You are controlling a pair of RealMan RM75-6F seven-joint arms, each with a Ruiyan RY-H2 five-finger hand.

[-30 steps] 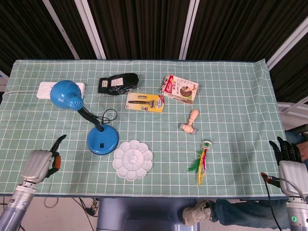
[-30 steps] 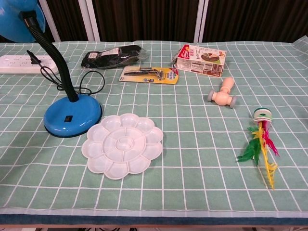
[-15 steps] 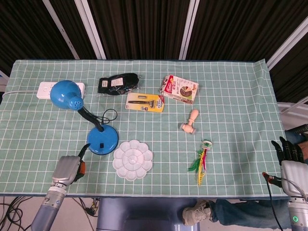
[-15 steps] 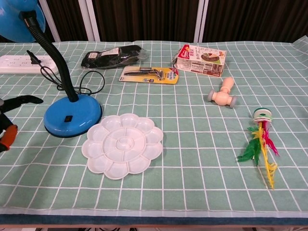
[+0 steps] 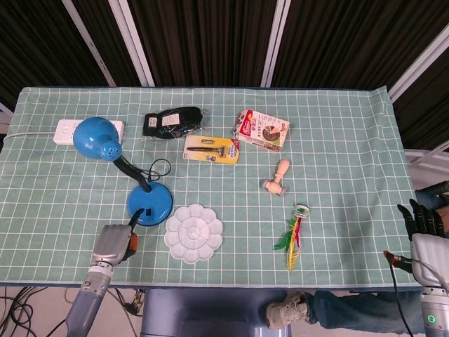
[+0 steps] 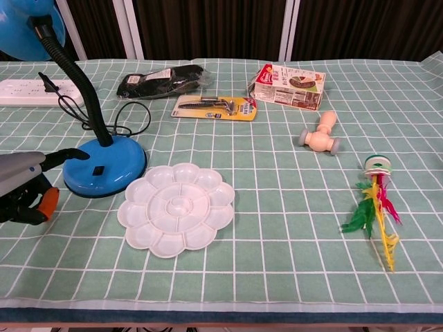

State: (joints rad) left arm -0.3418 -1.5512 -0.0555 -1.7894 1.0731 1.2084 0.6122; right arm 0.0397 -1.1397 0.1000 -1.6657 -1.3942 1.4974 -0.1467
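At the near left edge of the surface, the left hand (image 6: 24,185) hovers with fingers apart, holding nothing, just beside the blue gooseneck desk lamp (image 6: 104,164), whose base stands untouched; pressing the lamp's switch remains. Far right, the right hand (image 5: 426,235) idles open.

One blue desk lamp (image 5: 116,161). One white flower-shaped paint palette (image 5: 193,233). One white power strip (image 5: 69,129). One black packet (image 5: 172,121). One yellow carded tool (image 5: 211,149). One printed box (image 5: 262,130). One small wooden mallet (image 5: 277,177). One feathered shuttlecock (image 5: 293,235). Two robot hands: left hand (image 5: 114,243), right hand (image 5: 425,235).
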